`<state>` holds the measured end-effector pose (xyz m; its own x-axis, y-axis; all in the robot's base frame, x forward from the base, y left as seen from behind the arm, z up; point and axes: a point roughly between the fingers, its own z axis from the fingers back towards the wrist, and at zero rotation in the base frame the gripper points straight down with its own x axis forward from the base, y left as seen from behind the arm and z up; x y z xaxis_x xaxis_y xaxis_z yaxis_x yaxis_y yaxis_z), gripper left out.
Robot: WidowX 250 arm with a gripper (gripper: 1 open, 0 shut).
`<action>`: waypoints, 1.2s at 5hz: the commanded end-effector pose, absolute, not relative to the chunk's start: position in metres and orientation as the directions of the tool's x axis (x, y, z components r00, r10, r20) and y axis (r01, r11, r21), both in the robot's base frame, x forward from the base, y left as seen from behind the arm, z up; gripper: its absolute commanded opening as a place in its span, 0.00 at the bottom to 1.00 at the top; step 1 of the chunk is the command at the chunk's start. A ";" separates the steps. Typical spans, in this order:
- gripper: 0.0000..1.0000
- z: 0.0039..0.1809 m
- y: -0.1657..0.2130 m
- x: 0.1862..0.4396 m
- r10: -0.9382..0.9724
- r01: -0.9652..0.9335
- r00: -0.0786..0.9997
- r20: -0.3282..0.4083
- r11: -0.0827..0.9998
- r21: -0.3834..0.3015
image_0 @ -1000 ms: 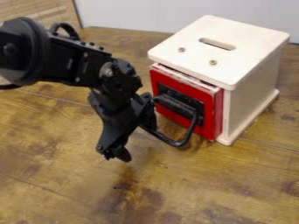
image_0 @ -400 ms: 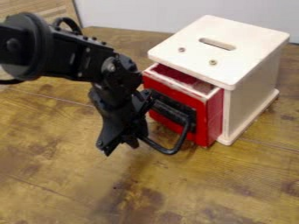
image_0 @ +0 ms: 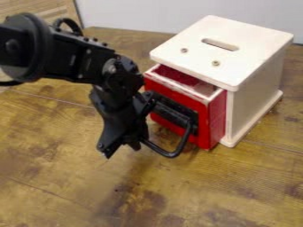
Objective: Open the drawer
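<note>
The drawer (image_0: 204,108) is the red front of a cream-white cube box (image_0: 254,84) at the right. It stands a little way out of the box, with a strip of its inside showing along the top. A black loop handle (image_0: 180,135) sticks out from it toward the lower left. My black gripper (image_0: 133,144) points steeply down at the loop's outer end, and its fingers are closed around the handle bar. Black on black hides the exact contact.
The box has a slot (image_0: 221,42) in its top and stands on a worn wooden table (image_0: 71,191). The arm's bulky black body (image_0: 48,53) fills the upper left. A pale board leans at the back edge (image_0: 48,11).
Since the earliest frame my gripper has closed on the handle and shifted slightly left, and the drawer has come out a little. Nothing differs from the middle frame to now.
</note>
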<state>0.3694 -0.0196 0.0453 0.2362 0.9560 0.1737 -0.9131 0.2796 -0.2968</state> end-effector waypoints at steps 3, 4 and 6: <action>1.00 0.055 -0.009 0.369 0.964 -0.922 0.206 0.167 0.249 -0.298; 1.00 0.065 -0.008 0.373 0.965 -0.920 0.210 0.157 0.250 -0.303; 1.00 0.099 -0.008 0.381 0.959 -0.903 0.247 0.137 0.280 -0.327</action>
